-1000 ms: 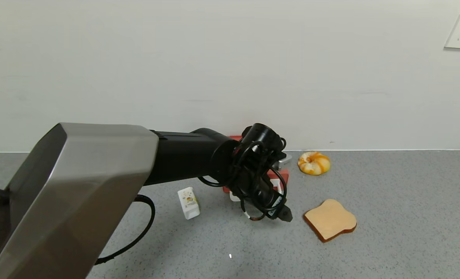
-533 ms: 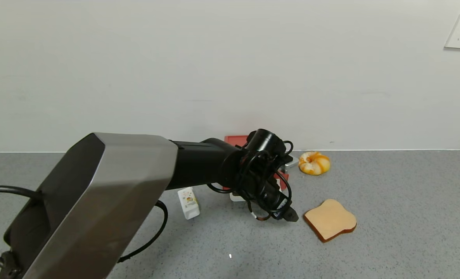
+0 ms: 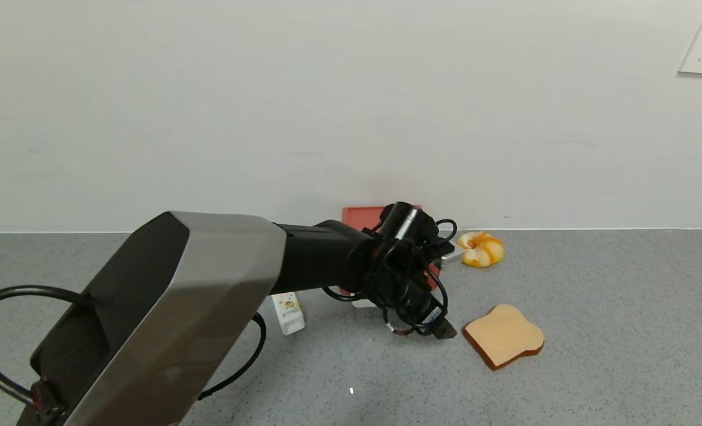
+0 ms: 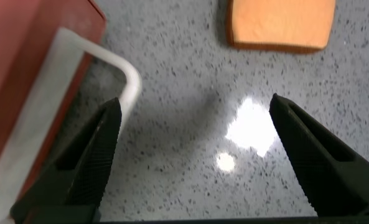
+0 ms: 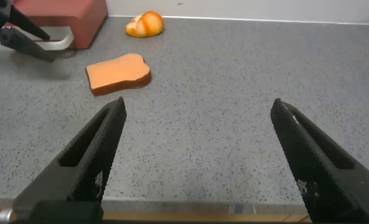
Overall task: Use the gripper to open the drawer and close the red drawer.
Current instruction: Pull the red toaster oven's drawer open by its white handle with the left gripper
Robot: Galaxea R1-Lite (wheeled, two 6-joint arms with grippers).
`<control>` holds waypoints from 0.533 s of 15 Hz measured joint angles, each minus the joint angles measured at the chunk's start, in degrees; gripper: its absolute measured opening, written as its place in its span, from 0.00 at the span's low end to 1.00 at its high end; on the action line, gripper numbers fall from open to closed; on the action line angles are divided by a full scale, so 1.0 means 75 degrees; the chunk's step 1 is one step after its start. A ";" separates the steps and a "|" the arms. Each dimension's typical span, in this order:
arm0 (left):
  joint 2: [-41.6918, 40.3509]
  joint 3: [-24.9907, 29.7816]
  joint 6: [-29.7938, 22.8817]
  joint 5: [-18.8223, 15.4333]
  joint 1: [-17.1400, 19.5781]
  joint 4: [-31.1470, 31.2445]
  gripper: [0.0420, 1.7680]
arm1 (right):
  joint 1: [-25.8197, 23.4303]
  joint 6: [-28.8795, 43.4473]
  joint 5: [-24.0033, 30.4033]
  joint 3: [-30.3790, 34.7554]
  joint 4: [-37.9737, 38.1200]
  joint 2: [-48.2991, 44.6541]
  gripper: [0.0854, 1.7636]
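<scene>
The red drawer (image 3: 363, 215) sits in its low red box against the wall, mostly hidden behind my left arm in the head view. In the left wrist view the drawer (image 4: 28, 62) and its white loop handle (image 4: 119, 65) lie to one side. My left gripper (image 4: 195, 106) is open low over the table, and the handle's rounded corner sits just inside one fingertip (image 4: 106, 130). The head view shows this gripper (image 3: 440, 328) in front of the drawer. My right gripper (image 5: 198, 104) is open over the table's near edge, out of the head view.
A toast slice (image 3: 504, 335) lies just right of the left gripper. A glazed bread ring (image 3: 480, 248) sits near the wall. A small white bottle (image 3: 287, 312) lies left of the drawer. The table's front edge (image 5: 172, 214) is under the right gripper.
My left arm has reached farther forward and to the right. Its gripper has dropped lower and shifted slightly right, toward the toast. More of the red box's top shows now.
</scene>
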 joint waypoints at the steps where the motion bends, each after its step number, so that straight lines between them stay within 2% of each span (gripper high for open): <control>1: 0.0021 0.0000 0.0011 0.0010 0.0000 -0.0192 0.97 | 0.0000 0.0000 0.0000 0.0000 0.0000 0.0000 0.97; 8: 0.0193 -0.0080 0.0070 0.0102 0.0003 -0.0341 0.97 | 0.0000 0.0000 0.0003 0.0000 0.0000 0.0000 0.97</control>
